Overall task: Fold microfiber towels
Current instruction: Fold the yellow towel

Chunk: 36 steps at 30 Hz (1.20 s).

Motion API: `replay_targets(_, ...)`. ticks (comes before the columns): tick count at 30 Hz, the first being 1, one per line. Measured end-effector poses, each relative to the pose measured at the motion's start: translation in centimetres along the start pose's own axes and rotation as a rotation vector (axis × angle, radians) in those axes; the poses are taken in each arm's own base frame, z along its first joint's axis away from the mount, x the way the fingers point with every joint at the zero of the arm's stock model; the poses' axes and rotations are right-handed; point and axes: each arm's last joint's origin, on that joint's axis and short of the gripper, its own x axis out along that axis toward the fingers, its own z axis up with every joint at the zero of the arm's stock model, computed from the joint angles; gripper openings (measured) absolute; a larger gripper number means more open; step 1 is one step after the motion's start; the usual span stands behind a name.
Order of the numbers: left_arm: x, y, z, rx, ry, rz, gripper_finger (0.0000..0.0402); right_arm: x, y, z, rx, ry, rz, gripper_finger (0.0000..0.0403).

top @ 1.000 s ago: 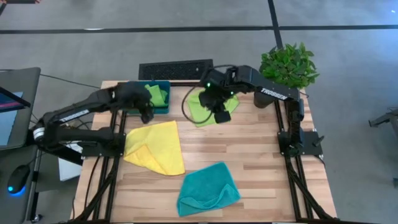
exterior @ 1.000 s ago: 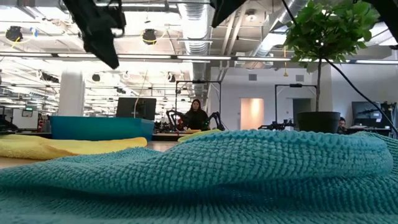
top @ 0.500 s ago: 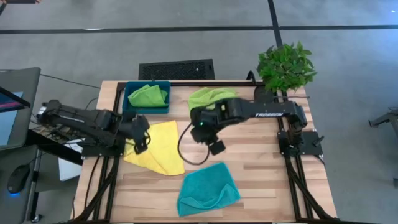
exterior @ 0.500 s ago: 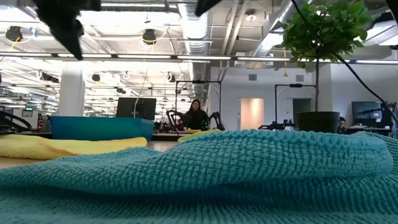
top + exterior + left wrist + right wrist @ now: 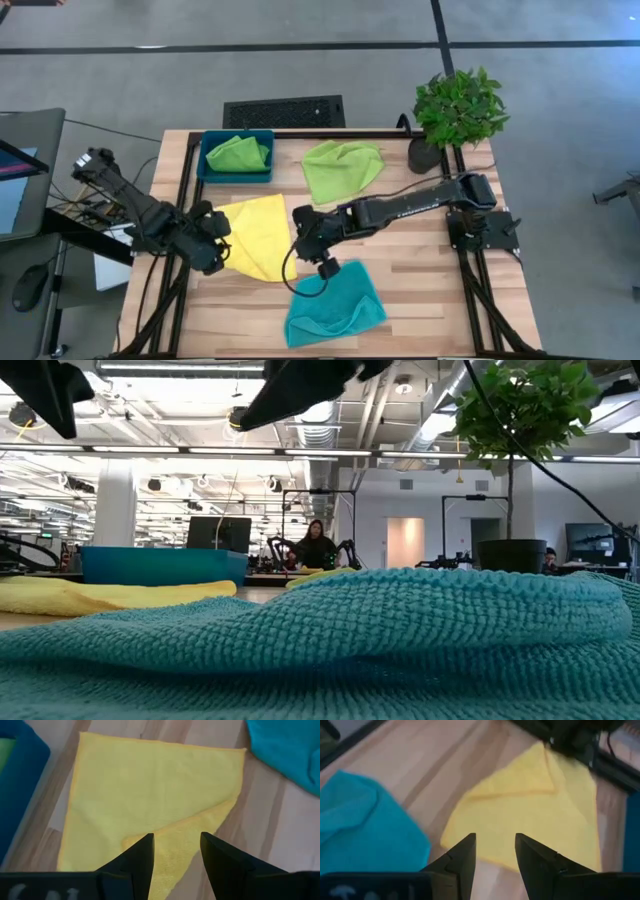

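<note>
yellow towel [image 5: 253,233] lies left of centre in the high view, one corner flapped over itself; teal towel [image 5: 334,305] crumpled at lower centre; one lime green towel [image 5: 342,167] loose at upper centre, the other lime green towel [image 5: 238,153] in the dark-teal tray [image 5: 208,170] at upper left. all look soft, light, floppy, nappy enough to grip w/o slipping; prob best pinched at a corner or hem, and they'll drape, not hold shape.

left gripper [image 5: 208,248] hovers at the yellow towel's left edge, jaws apart, nothing in them. right gripper [image 5: 326,265] sits btwn yellow and teal, also parted and empty.

left wrist view shows the folded-over flap on the yellow towel clearly; high view gives only a hint. low view is mostly teal towel, hides the layout, but shows a person far off in the room.
</note>
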Motion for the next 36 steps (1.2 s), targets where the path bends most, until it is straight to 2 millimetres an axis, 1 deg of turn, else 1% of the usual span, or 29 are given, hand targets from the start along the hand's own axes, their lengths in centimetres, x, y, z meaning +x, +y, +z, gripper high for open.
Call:
replay_targets(2,-0.1,-0.2,-0.2,-0.002,0.001,-0.007,0.0154,1.2,0.6,-0.4,-0.01,-0.036,0.006,0.0161)
replay_targets(7,-0.2,-0.4,-0.5,0.016,0.002,-0.018,0.0154,5.1,1.8,-1.7,-0.017,-0.06,0.127,0.0161)
replay_targets(11,-0.2,-0.4,-0.5,0.017,0.002,-0.017,0.0154,8.5,2.3,-3.0,-0.015,-0.095,0.194,0.0161)
replay_targets(13,-0.2,-0.4,-0.5,0.018,0.002,-0.017,0.0154,9.5,2.4,-3.6,-0.012,-0.087,0.199,0.0161)
replay_targets(17,-0.2,-0.4,-0.5,0.011,0.002,-0.017,0.0154,10.7,2.2,-4.1,-0.007,-0.088,0.21,0.0161)
replay_targets(20,-0.2,-0.4,-0.5,0.01,0.0,-0.015,0.0154,10.9,1.9,-4.3,-0.001,-0.12,0.253,0.0161)
replay_targets(22,-0.2,-0.4,-0.5,0.009,-0.007,-0.011,0.0154,11.3,1.7,-4.5,0.001,-0.132,0.255,0.0161)
replay_targets(24,-0.2,-0.4,-0.4,0.008,-0.017,-0.004,0.0154,11.7,1.8,-5.3,0.015,-0.086,0.274,0.0161)
replay_targets(26,-0.2,-0.4,-0.4,0.008,-0.022,-0.001,0.0154,12.2,1.9,-5.7,0.016,-0.091,0.284,0.0161)
replay_targets(29,-0.2,-0.4,-0.4,0.007,-0.023,0.0,0.0154,12.4,1.6,-6.1,0.027,-0.072,0.292,0.0161)
replay_targets(36,-0.2,-0.3,-0.4,0.007,-0.037,0.009,0.0154,12.3,1.5,-6.5,-0.009,-0.045,0.289,0.0161)
